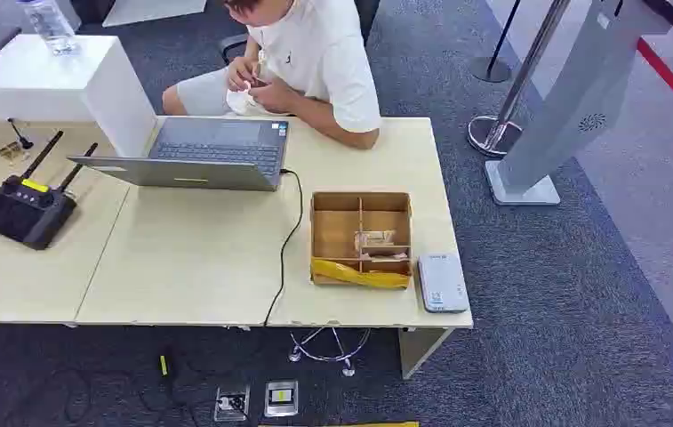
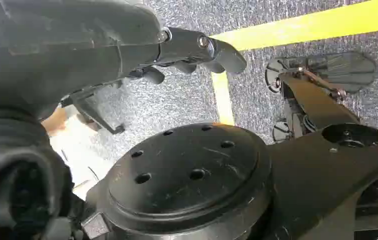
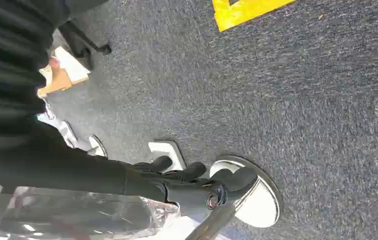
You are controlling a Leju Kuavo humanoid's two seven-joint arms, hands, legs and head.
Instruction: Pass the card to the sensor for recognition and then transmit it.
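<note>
A: Probably the card [image 1: 373, 240], that pale piece lying in a middle compartment of the cardboard box [image 1: 361, 197]; too small to be sure.

B: Agreed. Hard to pinch out cleanly, judging by the dividers close around it. Could slip, or drag the box along the table [image 1: 190, 258].

A: Worth watching the yellow bundle [image 1: 359, 274] in the front compartment too, between the card and the near edge. Likely to snag fingers reaching over.

B: And the sensor [image 1: 442, 283]?

A: White, flat, just beside the box, close to the table's corner. Easily nudged off by a careless sweep. Also a cable [image 1: 295, 236] trailing from the laptop [image 1: 217, 153], near the box's other side.

B: Where, relative to the hands?

A: Well apart. Left hand [image 2: 142, 47] hanging low over the carpet, fingers loosely bent and apart, holding nothing. Right hand [image 3: 187, 182] likewise down by the floor, fingers spread, empty.

B: So a long reach up first, with a real chance of misjudging the approach. Also a person [image 1: 315, 62] seated at the far side, close enough to matter.
</note>
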